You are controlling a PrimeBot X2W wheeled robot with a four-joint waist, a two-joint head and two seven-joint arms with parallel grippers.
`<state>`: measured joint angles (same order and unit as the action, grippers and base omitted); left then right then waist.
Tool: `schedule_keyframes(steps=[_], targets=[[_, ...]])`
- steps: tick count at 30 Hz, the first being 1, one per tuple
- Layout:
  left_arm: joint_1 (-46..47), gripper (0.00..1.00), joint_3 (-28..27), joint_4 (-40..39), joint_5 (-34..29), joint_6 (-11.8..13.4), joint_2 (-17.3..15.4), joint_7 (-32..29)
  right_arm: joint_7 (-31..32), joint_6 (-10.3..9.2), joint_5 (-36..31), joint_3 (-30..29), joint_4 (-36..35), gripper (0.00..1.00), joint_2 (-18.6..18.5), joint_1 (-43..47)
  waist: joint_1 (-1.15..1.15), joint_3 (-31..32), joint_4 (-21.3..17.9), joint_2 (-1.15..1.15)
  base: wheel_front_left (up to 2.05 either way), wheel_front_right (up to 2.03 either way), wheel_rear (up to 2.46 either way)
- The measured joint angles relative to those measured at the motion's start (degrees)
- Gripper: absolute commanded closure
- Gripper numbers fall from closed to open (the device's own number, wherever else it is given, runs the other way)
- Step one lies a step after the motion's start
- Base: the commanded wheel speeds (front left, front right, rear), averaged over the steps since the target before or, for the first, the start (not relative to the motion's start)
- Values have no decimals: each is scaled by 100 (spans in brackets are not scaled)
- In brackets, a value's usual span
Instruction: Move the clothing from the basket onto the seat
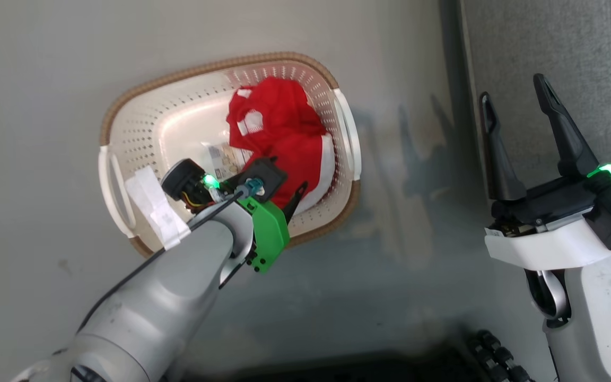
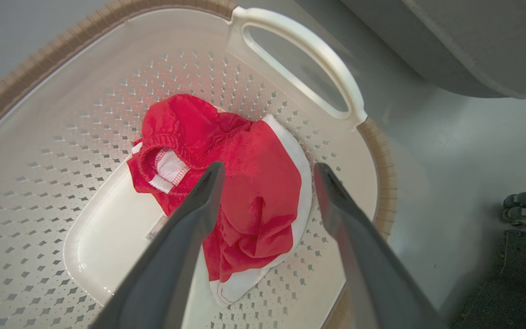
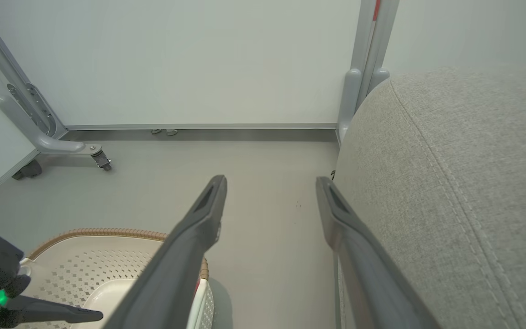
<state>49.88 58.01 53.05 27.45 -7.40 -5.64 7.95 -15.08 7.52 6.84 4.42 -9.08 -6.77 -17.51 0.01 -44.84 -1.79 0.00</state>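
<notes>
Hard to see, left: the left arm and its green bracket are covering the near wall of the basket. From above they are hiding most of the left gripper, and one dark fingertip is poking out inside the basket.
White strip: it is fastened around the left arm's wrist, and I cannot tell what it is.
Paper label: it is lying on the basket's bottom, partly tucked under the red cloth and the wrist, with print too small to read.
Hard to see, right: the seat is running out of frame to the right of the basket, showing a rounded edge and a stitched seam.
Around: the grey floor is lying under the basket. A white partition on a castered frame is standing beyond the basket. A dark treaded wheel is sitting to the basket's near right.
In the way: the basket's perforated wall and white handle are rising just beside the garment.
Clothing: it is lying crumpled in the basket's right end, leaning up the wall below the handle.
Left jaws: they are spread wide and reaching down inside the basket, straddling the garment's middle. I cannot tell whether the tips are touching the cloth.
Right gripper: it is hanging well right of the basket, by the seat's edge, with its jaws spread wide and empty.
</notes>
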Motion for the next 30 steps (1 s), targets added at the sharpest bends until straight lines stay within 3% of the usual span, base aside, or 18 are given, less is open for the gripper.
schedule_keyframes(steps=[9,27,28,30], targets=[[855,0,1054,547,765,0,-70,2,0,0,-22,114,-311,0,-7,-139,0,-853,-193,0,0,0,0],[1641,0,1480,1658,783,0,113,149,0,0,189,461,-912,0,5,-370,0,-1935,-416,0,0,0,0],[1645,49,1489,1697,760,0,119,96,0,0,193,487,-912,0,7,-369,0,-1946,-442,0,0,0,0],[1653,100,1496,1783,735,0,121,160,0,0,213,495,-914,0,8,-369,0,-1962,-476,0,0,0,0]])
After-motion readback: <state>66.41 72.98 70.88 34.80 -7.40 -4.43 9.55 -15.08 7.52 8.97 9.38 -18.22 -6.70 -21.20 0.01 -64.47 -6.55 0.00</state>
